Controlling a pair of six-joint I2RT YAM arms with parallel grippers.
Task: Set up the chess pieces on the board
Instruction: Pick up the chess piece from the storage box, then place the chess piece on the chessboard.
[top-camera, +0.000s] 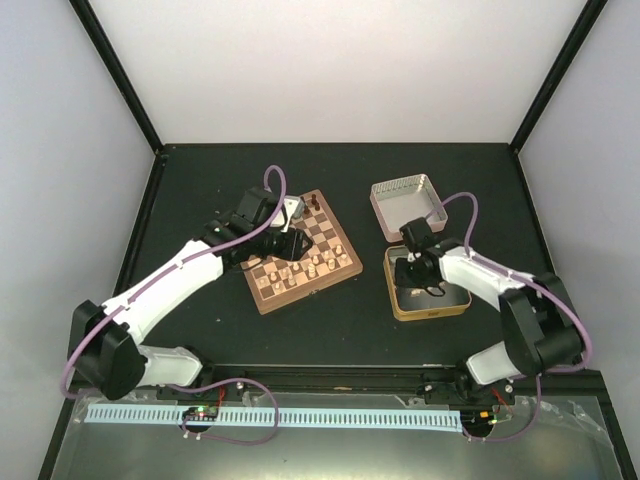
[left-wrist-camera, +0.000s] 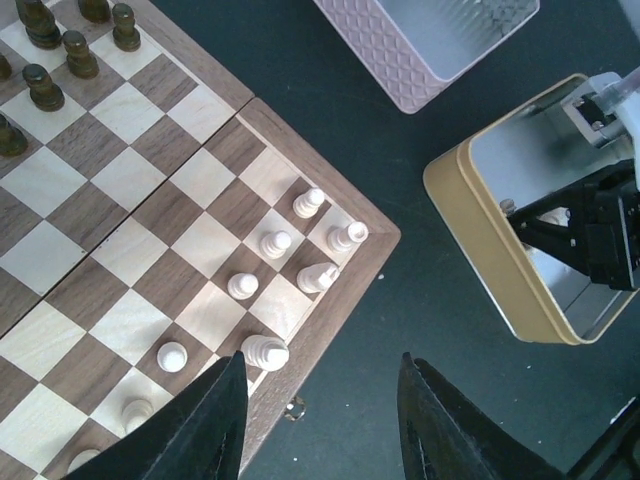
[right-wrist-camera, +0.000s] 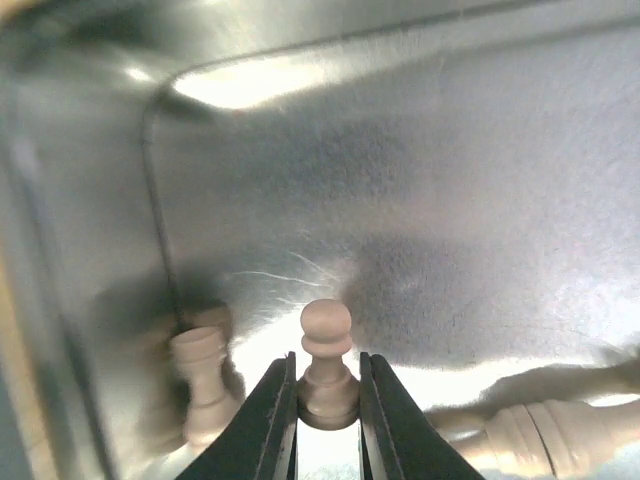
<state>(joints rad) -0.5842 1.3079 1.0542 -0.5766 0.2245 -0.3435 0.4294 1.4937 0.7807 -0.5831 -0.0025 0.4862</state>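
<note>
The board (top-camera: 300, 265) lies left of centre, and several pale chess pieces (left-wrist-camera: 277, 243) stand along its corner rows in the left wrist view. My left gripper (left-wrist-camera: 322, 372) is open and empty, hovering over the board's edge (left-wrist-camera: 330, 310). My right gripper (right-wrist-camera: 328, 385) is inside the gold tin (top-camera: 428, 285), shut on a pale pawn (right-wrist-camera: 327, 360) by its base. Another pale piece (right-wrist-camera: 200, 385) stands to its left and one lies on its side (right-wrist-camera: 540, 440) at the lower right.
Dark brown pieces (left-wrist-camera: 60, 55) stand on the board's far rows. The pinkish-silver tin lid (top-camera: 405, 207) lies behind the gold tin (left-wrist-camera: 520, 240), right of the board. Black mat surrounds them.
</note>
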